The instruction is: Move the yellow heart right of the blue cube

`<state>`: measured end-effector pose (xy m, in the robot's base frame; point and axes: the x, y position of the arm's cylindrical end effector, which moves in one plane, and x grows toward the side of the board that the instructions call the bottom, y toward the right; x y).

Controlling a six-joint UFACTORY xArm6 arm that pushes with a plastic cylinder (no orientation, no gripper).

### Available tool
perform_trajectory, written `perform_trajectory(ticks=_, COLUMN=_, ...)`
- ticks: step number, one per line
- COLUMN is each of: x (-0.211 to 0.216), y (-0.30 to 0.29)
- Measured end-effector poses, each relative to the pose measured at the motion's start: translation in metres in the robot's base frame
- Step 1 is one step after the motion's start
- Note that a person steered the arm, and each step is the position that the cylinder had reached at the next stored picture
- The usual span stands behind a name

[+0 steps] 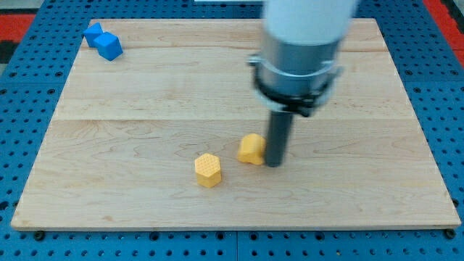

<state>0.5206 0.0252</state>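
Observation:
The yellow heart (251, 148) lies on the wooden board a little below the middle. My tip (275, 164) stands right beside it, touching or nearly touching its right side. The blue cube (109, 46) sits at the view's top left corner of the board, far from the heart. A second blue block (93, 33) of unclear shape sits just up and left of the cube, touching it.
A yellow hexagonal block (208, 170) lies down and left of the heart, a short gap apart. The arm's large grey and white body (301, 43) hangs over the board's upper middle right. The wooden board (362, 181) lies on a blue pegboard.

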Motion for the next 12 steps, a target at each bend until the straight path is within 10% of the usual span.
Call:
perform_trajectory(ticks=6, x=-0.164, y=-0.166)
perform_trajectory(ticks=10, x=-0.262, y=-0.146)
perform_trajectory(ticks=12, x=-0.225, y=-0.116)
